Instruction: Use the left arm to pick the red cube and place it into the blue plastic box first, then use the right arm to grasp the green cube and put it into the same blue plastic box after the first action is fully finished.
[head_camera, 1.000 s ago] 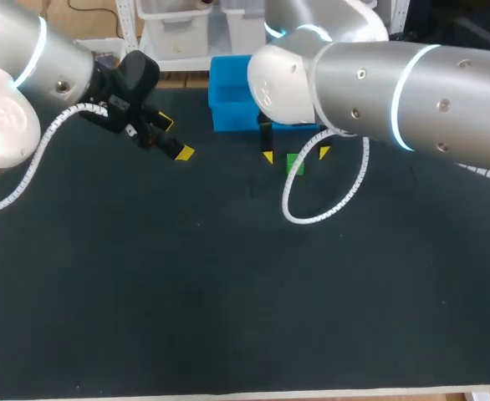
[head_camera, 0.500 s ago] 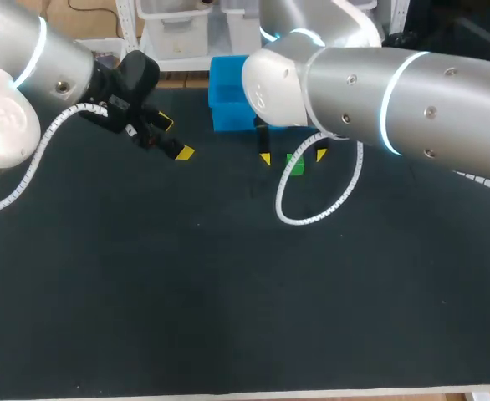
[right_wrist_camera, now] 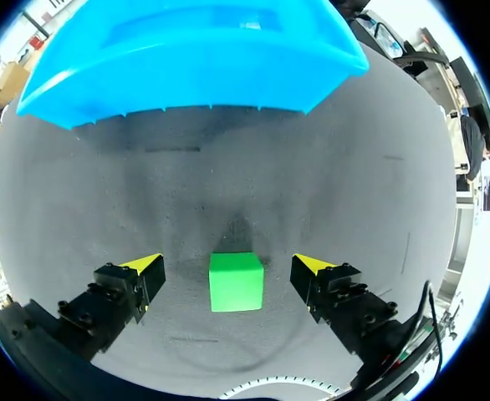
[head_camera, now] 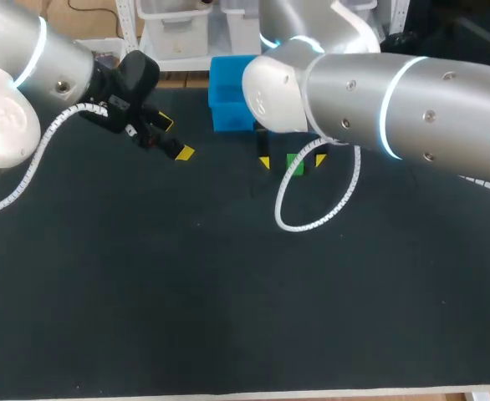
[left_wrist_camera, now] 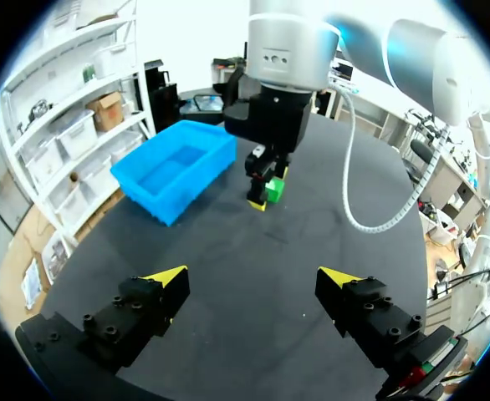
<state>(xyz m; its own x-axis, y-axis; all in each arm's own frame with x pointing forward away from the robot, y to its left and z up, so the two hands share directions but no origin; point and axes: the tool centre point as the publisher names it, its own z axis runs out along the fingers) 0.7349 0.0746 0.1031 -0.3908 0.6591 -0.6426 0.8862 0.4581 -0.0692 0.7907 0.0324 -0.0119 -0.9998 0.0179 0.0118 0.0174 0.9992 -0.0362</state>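
The green cube [right_wrist_camera: 236, 282] lies on the black mat between the open fingers of my right gripper [right_wrist_camera: 228, 266], touching neither. In the head view the cube [head_camera: 295, 164] shows between the yellow tips of that gripper [head_camera: 292, 160], just in front of the blue plastic box [head_camera: 231, 104]. The box [right_wrist_camera: 186, 54] stands ahead of the right gripper. My left gripper [left_wrist_camera: 252, 277] hangs open and empty above the mat at the back left [head_camera: 171, 139], facing the box [left_wrist_camera: 176, 170] and the cube [left_wrist_camera: 273, 189]. No red cube shows in any view.
The black mat [head_camera: 228, 284] covers the table, bare in front and at both sides. My right arm's white cable [head_camera: 312, 213] loops down close above the mat beside the green cube.
My right gripper has come down a little around the green cube, and its arm has shifted slightly left. The left arm has kept still.
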